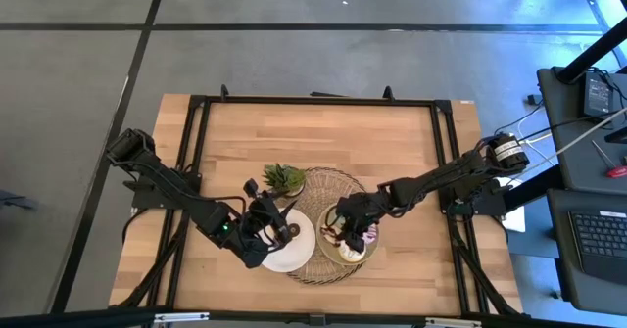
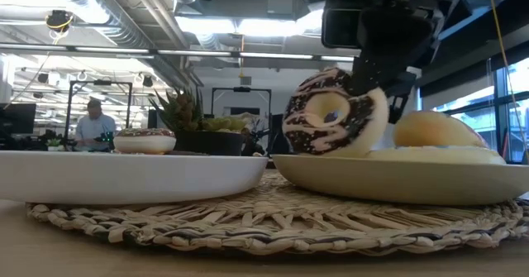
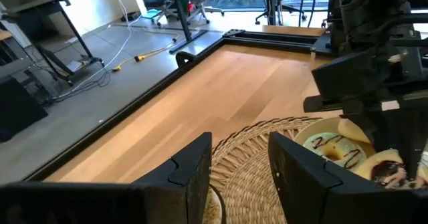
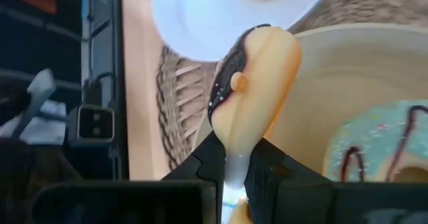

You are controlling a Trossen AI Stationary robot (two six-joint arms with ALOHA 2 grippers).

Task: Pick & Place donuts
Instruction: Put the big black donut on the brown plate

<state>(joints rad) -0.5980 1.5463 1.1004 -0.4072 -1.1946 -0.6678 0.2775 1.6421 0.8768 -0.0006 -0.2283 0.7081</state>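
Low and right of centre in the overhead view, the right gripper (image 1: pixel 345 238) pinches the chocolate donut (image 2: pixel 331 113) on edge over the pale plate (image 2: pixel 397 178), the white plate (image 2: pixel 124 176) lying just to its left.

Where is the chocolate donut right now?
The right gripper pinches the chocolate donut on edge over the cream plate, beside the green donut.

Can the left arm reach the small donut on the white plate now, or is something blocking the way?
Probably yes. The left hand is open and already over the white plate, where the small donut lies alone. The right hand is busy at the neighbouring cream plate, gripping the chocolate donut, so it seems out of the way.
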